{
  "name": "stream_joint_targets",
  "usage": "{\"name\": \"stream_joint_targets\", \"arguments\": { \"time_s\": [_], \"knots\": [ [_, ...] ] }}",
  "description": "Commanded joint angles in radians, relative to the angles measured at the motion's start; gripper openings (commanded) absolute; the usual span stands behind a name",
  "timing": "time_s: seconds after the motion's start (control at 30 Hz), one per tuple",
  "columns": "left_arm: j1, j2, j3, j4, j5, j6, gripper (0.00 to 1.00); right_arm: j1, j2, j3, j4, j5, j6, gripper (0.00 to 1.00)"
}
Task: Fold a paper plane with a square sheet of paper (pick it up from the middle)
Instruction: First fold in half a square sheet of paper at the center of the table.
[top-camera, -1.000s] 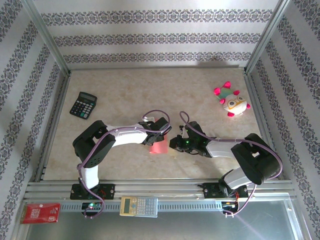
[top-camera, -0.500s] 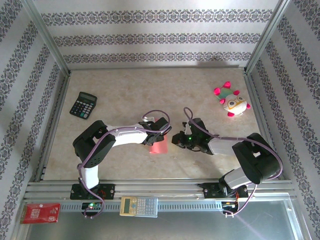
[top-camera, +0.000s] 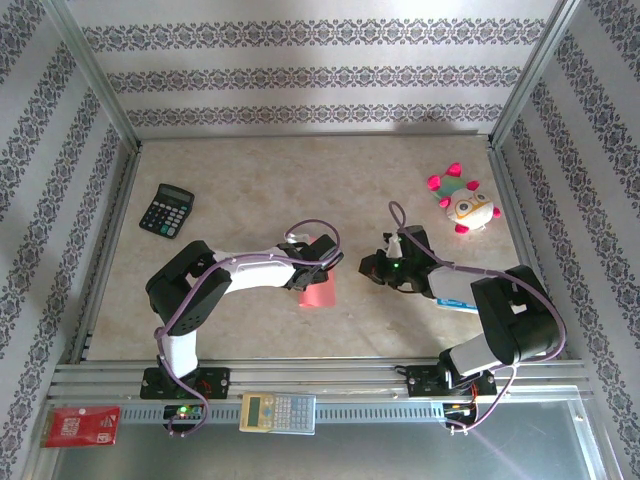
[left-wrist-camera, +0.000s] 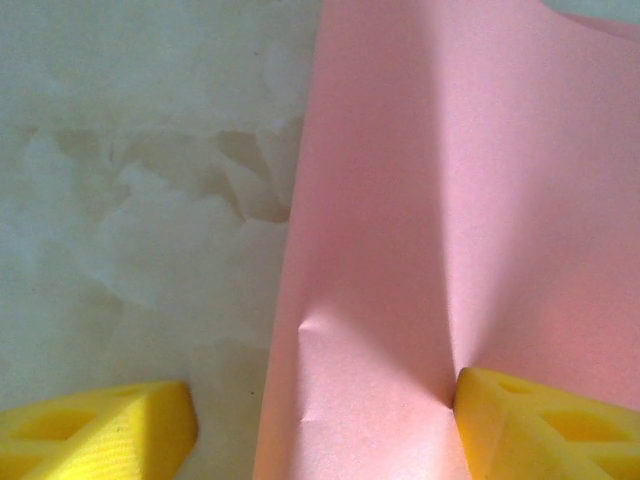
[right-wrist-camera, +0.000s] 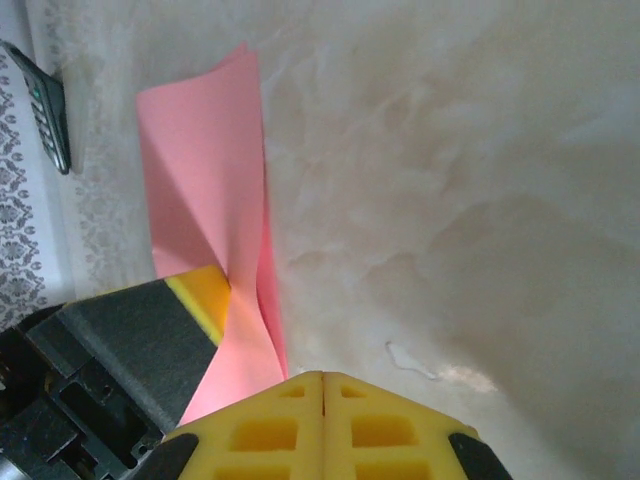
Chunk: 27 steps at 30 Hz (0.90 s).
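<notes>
The left gripper (left-wrist-camera: 320, 430) stands spread wide, gripping nothing, one yellow pad (left-wrist-camera: 540, 425) pinning the thin salmon-pink folded paper sheet (left-wrist-camera: 450, 200) to the beige tabletop (top-camera: 250, 180). The right gripper (right-wrist-camera: 322, 400), fingers pressed together and empty, has drawn back rightward from the sheet. That crease seems pressed, with the next fold due.

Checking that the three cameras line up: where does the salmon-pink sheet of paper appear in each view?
Top external: the pink sheet lies mid-table, just below the left claw.
Left wrist: it covers the right half, creased, with one yellow pad pressing on it.
Right wrist: it sits at upper left, running down toward the bottom edge.
Shared landmark: the left claw's yellow pad on the sheet.
</notes>
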Motion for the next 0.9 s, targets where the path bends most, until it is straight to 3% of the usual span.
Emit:
{"name": "stream_joint_targets", "arguments": {
  "time_s": [0.0, 0.2, 0.87],
  "knots": [
    [0.079, 0.138, -0.040, 0.166, 0.023, 0.045, 0.73, -0.043, -0.015, 0.032, -0.062, -0.044, -0.068, 0.05],
    [0.079, 0.123, -0.062, 0.178, 0.004, 0.018, 0.72, -0.091, -0.038, 0.045, -0.104, -0.062, -0.099, 0.05],
    [0.087, 0.138, -0.037, 0.207, -0.032, -0.052, 0.66, -0.082, -0.029, 0.020, -0.073, -0.079, -0.081, 0.05]
  ]
}}
